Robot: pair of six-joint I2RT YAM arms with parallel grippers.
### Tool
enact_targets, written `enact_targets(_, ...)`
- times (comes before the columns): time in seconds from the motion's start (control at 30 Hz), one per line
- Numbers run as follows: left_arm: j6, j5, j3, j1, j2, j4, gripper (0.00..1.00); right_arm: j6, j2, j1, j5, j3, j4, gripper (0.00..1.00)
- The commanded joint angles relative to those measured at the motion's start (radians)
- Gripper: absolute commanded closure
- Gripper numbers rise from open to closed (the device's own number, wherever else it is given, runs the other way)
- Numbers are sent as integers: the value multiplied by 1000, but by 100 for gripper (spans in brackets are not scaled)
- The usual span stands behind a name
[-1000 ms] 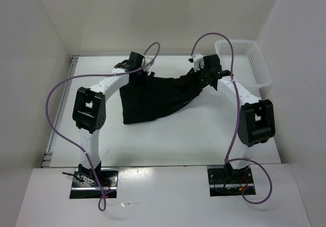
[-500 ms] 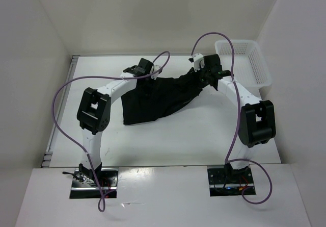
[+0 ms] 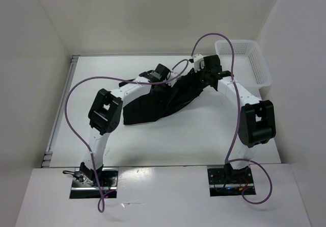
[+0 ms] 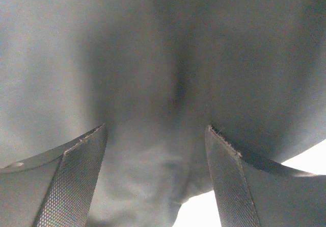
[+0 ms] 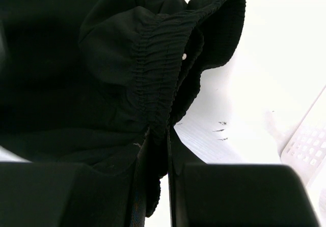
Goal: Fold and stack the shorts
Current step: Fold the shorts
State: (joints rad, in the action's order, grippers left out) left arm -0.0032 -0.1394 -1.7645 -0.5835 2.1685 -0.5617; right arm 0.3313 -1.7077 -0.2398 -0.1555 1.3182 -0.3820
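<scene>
Top view: the shorts [image 3: 153, 102] sit on the far middle of the worktop [image 3: 178, 140] as one rumpled dark sheet, with no clean fold line visible. The right-hand end is pulled up toward the right arm [image 3: 254, 122], and the near-left corner lies flat. The left arm [image 3: 104, 117] reaches across with its wrist over the upper middle of the cloth. The white basket [image 3: 257, 64] is in the far right corner, apart from the shorts, and no stack shows anywhere. Left wrist view: the left jaws are spread wide and hold nothing. Both fingers [image 4: 76, 186] are poised over dark fabric [image 4: 163, 58] that fills nearly the whole frame. I can't tell if the tips touch the cloth. Right wrist view: the right jaws are clenched on the gathered elastic waistband of the shorts [image 5: 127, 74], which bunches upward out of the pinch. A tiny pale mark shows on the band, with bare worktop [image 5: 265, 58] and a basket [image 5: 305, 145] corner to the right. My read is that this is early days: one waistband corner is secured, and the second grasp is lined up but not made. All the folds and the stacking are left to do.
</scene>
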Motion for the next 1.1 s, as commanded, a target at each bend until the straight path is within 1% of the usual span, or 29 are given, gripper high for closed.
enact_targets(0.0,3,-97,34,-33,-42,-20,16,9,60,-10,11,1,40,100)
enact_targets(0.1,3,-146,63,-59,-53,-20,15,9,51,-10,11,1,49,100)
enact_targets(0.2,3,-166,108,-81,-53,-20,15,9,51,-10,11,10,58,100)
enact_targets(0.23,3,-166,120,-81,-53,-11,12,9,51,-10,11,10,58,100)
enact_targets(0.37,3,-96,140,-91,-53,-1,12,18,51,-10,20,19,58,100)
enact_targets(0.47,3,-40,131,-91,-119,-1,12,18,51,-10,20,10,58,100)
enact_targets(0.57,3,-25,106,-91,-194,-56,12,28,51,-10,20,1,58,100)
enact_targets(0.7,3,-16,106,-36,-285,-119,12,37,51,-10,20,1,67,100)
enact_targets(0.8,3,-25,169,43,-338,-119,12,37,51,-10,20,1,68,100)
enact_targets(0.83,3,-25,219,95,-348,-119,12,37,51,-10,20,1,68,100)
enact_targets(0.93,3,-35,293,178,-374,-67,12,37,51,-10,20,1,68,100)
enact_targets(0.97,3,-35,319,224,-384,-47,12,46,42,-10,20,1,68,100)
enact_targets(1.0,3,-16,370,243,-384,-2,12,46,42,-10,20,1,68,100)
enact_targets(1.07,3,43,413,266,-394,43,12,46,42,-10,20,10,68,100)
